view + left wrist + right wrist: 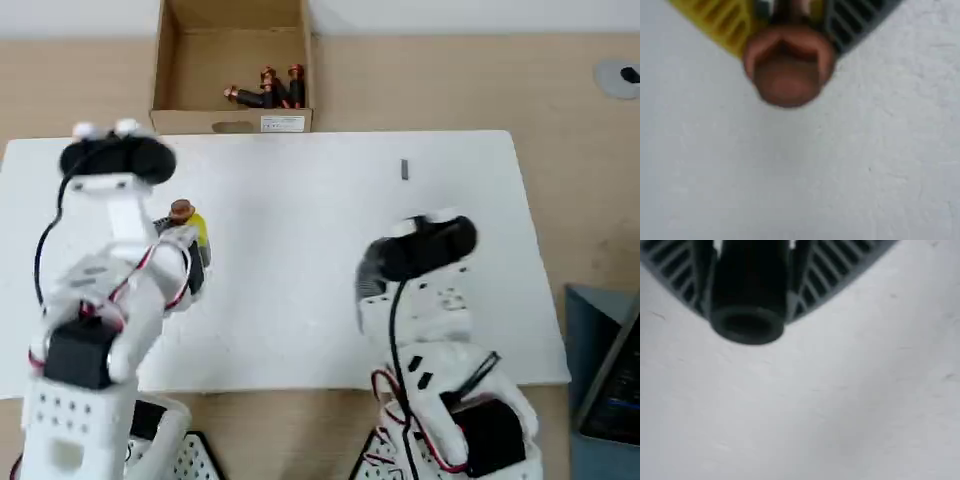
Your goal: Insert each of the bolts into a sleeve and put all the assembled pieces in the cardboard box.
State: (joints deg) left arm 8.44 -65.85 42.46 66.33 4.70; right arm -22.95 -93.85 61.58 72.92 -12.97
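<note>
Bolt with a copper head is clenched in your left end effector. The head juts past the fingertips and the shank is hidden between them. Your right end effector grasps one black sleeve, its open mouth jutting past the fingertips, probably left free to take the bolt. Each arm seems to hold one half so the two can be mated above the tabletop, though the two end effectors are well apart. Far beyond both sits the cardboard box, holding what look like four assembled pieces. Count one bolt, one sleeve, and one small dark piece lying ahead of the right end effector, too small to identify.
</note>
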